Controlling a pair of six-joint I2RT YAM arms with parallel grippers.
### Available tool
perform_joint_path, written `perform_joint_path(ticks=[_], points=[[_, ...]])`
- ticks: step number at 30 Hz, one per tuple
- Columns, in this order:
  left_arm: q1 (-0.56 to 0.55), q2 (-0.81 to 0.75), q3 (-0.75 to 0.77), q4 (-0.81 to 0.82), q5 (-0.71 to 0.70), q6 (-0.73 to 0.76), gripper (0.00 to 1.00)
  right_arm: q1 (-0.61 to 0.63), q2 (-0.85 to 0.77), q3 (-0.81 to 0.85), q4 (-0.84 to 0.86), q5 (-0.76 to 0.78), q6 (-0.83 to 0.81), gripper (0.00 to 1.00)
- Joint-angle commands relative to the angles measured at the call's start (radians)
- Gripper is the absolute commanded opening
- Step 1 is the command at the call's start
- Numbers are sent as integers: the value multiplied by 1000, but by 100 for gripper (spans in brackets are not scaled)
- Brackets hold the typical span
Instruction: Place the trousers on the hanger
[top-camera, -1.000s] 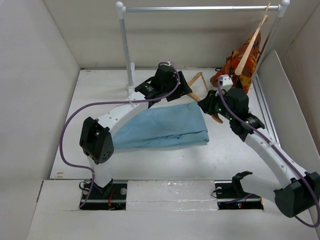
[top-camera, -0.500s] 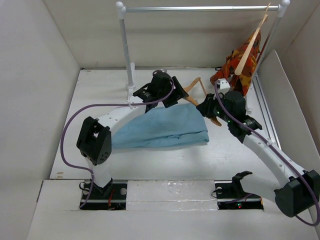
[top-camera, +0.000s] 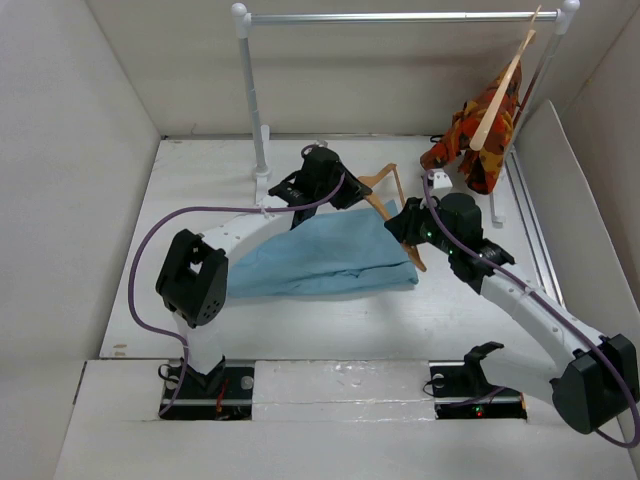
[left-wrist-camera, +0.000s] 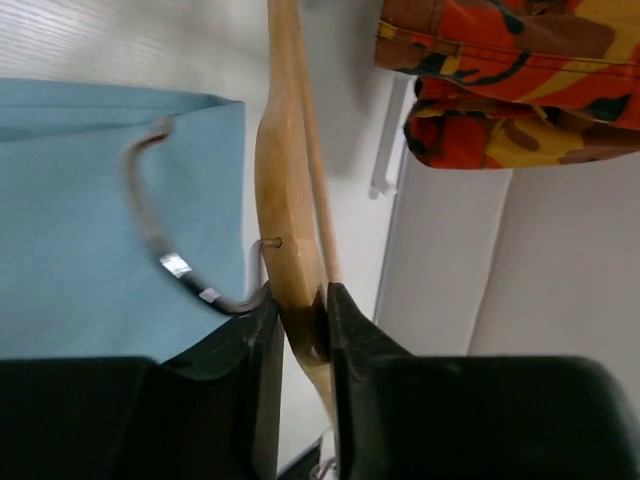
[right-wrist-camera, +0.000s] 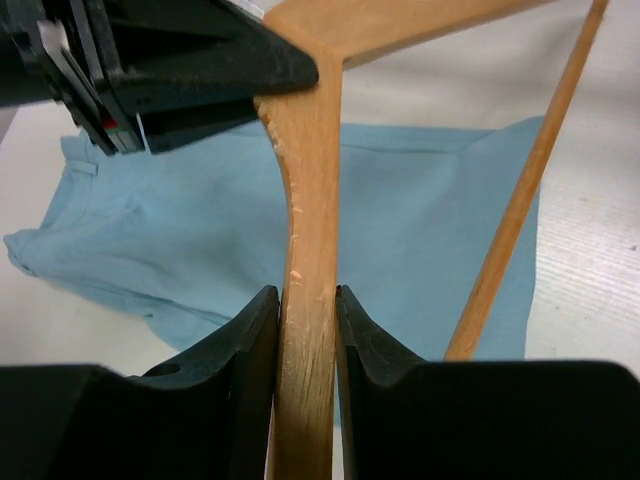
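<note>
The light-blue trousers (top-camera: 320, 255) lie flat on the table, seen also in the left wrist view (left-wrist-camera: 80, 200) and the right wrist view (right-wrist-camera: 190, 230). The wooden hanger (top-camera: 383, 181) is held over their right end. My left gripper (top-camera: 352, 189) (left-wrist-camera: 300, 318) is shut on the hanger (left-wrist-camera: 283, 210) near its apex, beside the metal hook (left-wrist-camera: 150, 225). My right gripper (top-camera: 401, 223) (right-wrist-camera: 308, 300) is shut on one sloping arm of the hanger (right-wrist-camera: 310, 180); its thin crossbar (right-wrist-camera: 520, 200) runs to the right.
A metal clothes rail (top-camera: 400, 17) on a white post (top-camera: 255, 100) spans the back. At its right end hangs a second wooden hanger with an orange-red patterned garment (top-camera: 478, 130) (left-wrist-camera: 500, 80). White walls enclose the table on three sides.
My left gripper has shut on the hanger near its apex. Both arms have moved down, lowering the hanger over the right end of the trousers.
</note>
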Motion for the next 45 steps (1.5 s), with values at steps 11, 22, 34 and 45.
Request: perform_joint_path(ticks=[11, 22, 34, 45], points=[[-65, -54, -204, 226, 44, -99, 0, -107, -147, 18, -263, -153, -136, 82], [-169, 67, -214, 338, -42, -193, 0, -285, 108, 89, -351, -367, -372, 0], [-192, 147, -238, 331, -238, -127, 0, -313, 464, 98, -66, -311, -377, 44], [-192, 124, -290, 260, -277, -66, 0, -313, 626, 131, -43, -334, -391, 63]])
